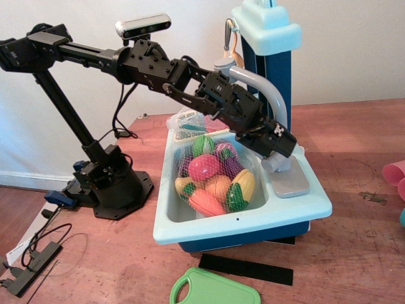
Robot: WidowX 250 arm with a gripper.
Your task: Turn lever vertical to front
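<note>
A plain white wall rises behind a worn reddish-brown wooden tabletop.

Netted toy food filling basin

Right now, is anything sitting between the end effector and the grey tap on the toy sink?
Nothing visible does. The end effector is already right beside the lower stem of the grey tap, above its roughly rectangular base. The mesh bag of toy food lies in the basin to the side, out of that gap. Whether the jaws touch the tap cannot be told.
</note>
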